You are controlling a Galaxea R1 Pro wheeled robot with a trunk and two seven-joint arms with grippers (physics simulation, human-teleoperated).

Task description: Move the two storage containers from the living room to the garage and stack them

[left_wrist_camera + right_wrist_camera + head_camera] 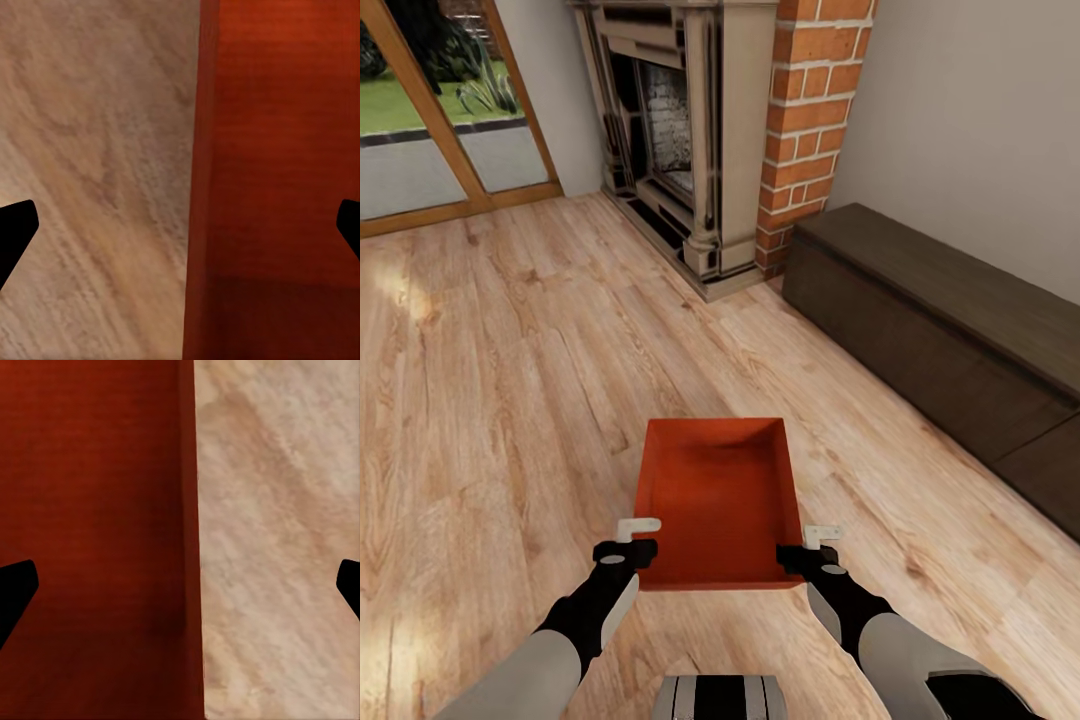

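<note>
Sitting between the two arms in the head view, one orange-red storage container lies with its open top up and its long axis pointing away from the robot, toward the brick fireplace. It is over the light wood plank floor of the living room; whether it rests on the planks or is lifted off them I cannot tell.

The left gripper is at the container's left wall near the close corner, and the right gripper is at the right wall near the other close corner. In the left wrist view, the two dark fingers stand wide apart at the picture's edges, with the container's wall and rim running between them and plank floor on the outer side. The right wrist view mirrors this: fingers spread wide, the red wall between them, pale planks beyond. Each pair straddles a side wall, one finger inside the bin and one outside, but the pads do not visibly press the plastic, so a firm hold is not shown.

A long dark-brown low cabinet runs along the white wall on the right, and a wood-framed glass door shows grass outside at upper left.
</note>
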